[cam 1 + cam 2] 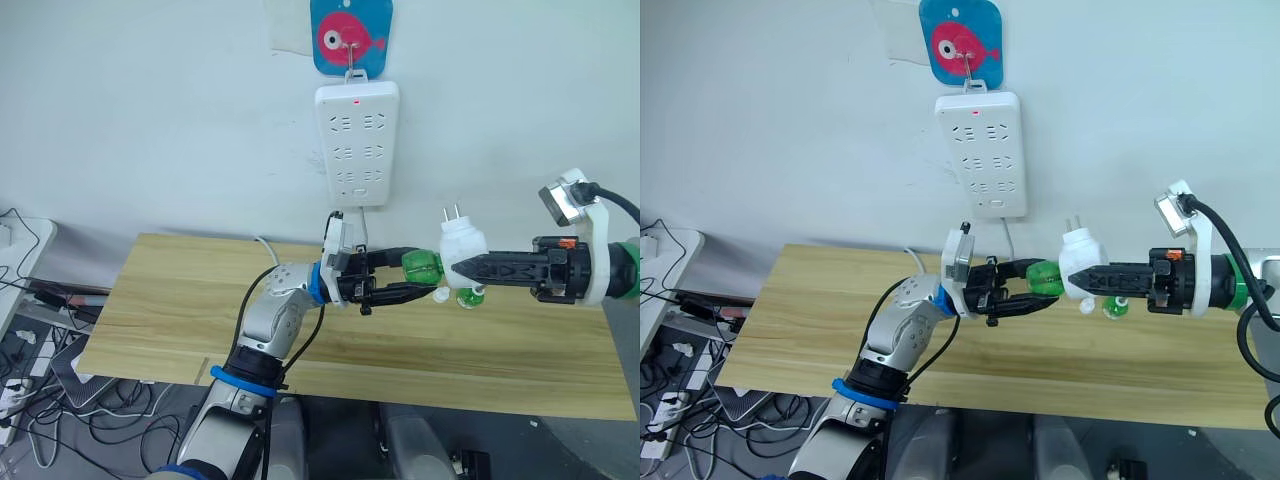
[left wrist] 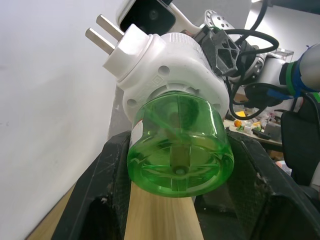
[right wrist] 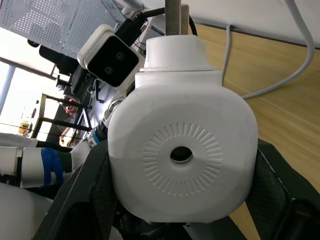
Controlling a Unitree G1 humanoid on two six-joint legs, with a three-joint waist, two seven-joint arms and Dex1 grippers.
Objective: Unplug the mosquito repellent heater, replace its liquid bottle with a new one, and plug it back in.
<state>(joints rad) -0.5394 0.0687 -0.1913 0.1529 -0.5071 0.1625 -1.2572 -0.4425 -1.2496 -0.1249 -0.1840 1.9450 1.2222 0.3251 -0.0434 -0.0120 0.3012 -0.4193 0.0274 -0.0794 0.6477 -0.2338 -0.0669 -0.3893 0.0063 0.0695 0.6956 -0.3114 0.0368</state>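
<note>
I see the mosquito repellent heater (image 1: 462,243) held in the air above the wooden counter (image 1: 180,310), unplugged, its two metal prongs (image 1: 455,214) pointing up and toward the wall. My right gripper (image 1: 462,269) comes in from the right and pinches the white heater body between its two black fingers. In the right wrist view the heater's round top hole faces the camera, with a finger pressed on each side.

A green liquid bottle (image 1: 421,267) is joined to the heater on the side facing my left arm. My left gripper (image 1: 428,275) reaches in from the left and clamps this bottle, one finger above it and one below. In the left wrist view the bottle's round green base fills the space between the fingers.

On the counter just below the heater lie a second green bottle (image 1: 468,297) and a small white cap (image 1: 441,295). A white power strip (image 1: 357,144) hangs on the wall above.
</note>
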